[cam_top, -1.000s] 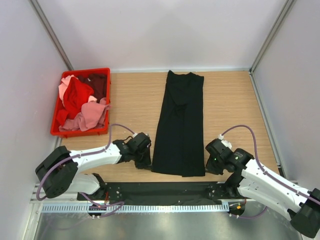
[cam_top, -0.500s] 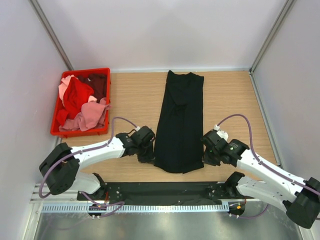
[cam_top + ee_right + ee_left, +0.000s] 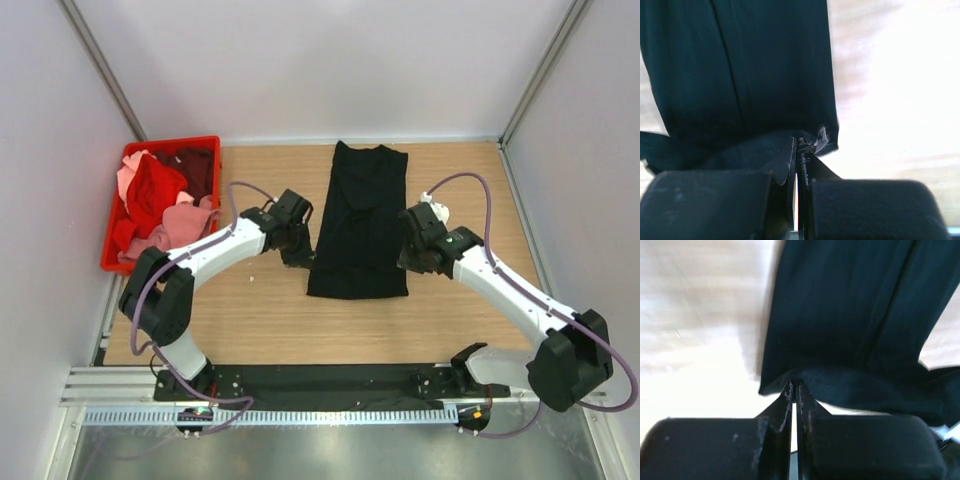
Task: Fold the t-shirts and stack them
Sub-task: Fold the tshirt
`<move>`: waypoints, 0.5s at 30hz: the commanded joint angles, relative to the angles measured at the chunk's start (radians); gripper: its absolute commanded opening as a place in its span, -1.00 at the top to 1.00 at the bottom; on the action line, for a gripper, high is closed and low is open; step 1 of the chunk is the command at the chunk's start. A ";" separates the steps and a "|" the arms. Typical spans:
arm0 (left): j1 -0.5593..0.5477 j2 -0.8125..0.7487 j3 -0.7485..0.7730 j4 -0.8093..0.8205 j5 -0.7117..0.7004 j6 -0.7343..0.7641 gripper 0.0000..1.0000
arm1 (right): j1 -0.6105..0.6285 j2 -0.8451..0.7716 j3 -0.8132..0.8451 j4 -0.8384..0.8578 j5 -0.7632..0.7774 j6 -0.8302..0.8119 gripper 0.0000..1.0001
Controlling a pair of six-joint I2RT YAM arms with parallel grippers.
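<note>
A black t-shirt (image 3: 360,215) lies as a long strip down the middle of the wooden table, its near end lifted and doubled back over itself. My left gripper (image 3: 300,255) is shut on the shirt's near left corner (image 3: 790,382). My right gripper (image 3: 408,258) is shut on the near right corner (image 3: 812,140). Both corners hang above the lower half of the strip. More t-shirts (image 3: 160,205), red, pink and dark maroon, lie heaped in the crate at the left.
A red plastic crate (image 3: 110,262) stands at the table's left side against the wall. White walls close the table at the back and both sides. Bare wood (image 3: 260,320) shows in front of the shirt.
Both grippers have carried the shirt's near hem away from the front edge toward the back, so the strip now looks much shorter. Both arms have stretched forward.
</note>
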State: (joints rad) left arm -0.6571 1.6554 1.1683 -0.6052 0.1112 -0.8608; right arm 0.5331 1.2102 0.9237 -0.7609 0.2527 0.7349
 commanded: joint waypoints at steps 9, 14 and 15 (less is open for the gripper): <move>0.119 0.293 0.424 -0.073 0.059 0.135 0.99 | -0.150 0.228 0.168 0.218 -0.092 -0.230 0.98; 0.142 0.412 0.547 -0.071 0.093 0.146 1.00 | -0.179 0.305 0.227 0.268 -0.124 -0.249 0.98; 0.145 0.425 0.577 -0.070 0.102 0.147 1.00 | -0.192 0.327 0.237 0.273 -0.127 -0.250 0.98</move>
State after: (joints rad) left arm -0.5320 2.0521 1.6634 -0.6682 0.1719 -0.7456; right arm 0.3569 1.5200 1.0939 -0.5594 0.1497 0.5217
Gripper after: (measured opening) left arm 0.009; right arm 0.046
